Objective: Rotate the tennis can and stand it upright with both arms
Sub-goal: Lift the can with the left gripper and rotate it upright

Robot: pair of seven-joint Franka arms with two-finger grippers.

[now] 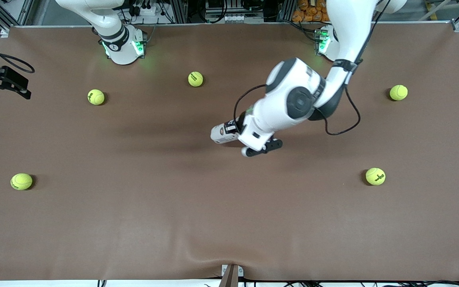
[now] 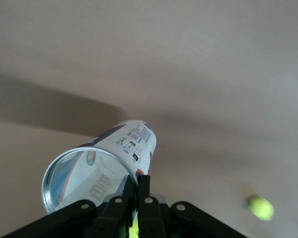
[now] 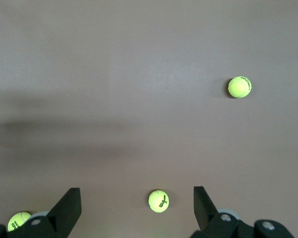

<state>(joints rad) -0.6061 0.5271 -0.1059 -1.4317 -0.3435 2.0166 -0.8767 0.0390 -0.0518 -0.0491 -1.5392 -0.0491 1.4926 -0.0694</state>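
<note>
Tennis can (image 2: 114,158) in left end effector (image 2: 137,191)

Front view: high, facing the arm bases, covers the whole table (image 1: 134,223). Left wrist view: close, past its clamped fingers (image 2: 144,198) onto the tennis can (image 2: 104,168), table below. Right wrist view: higher, looks down between its spread fingers (image 3: 67,208). All share the tabletop.
</note>
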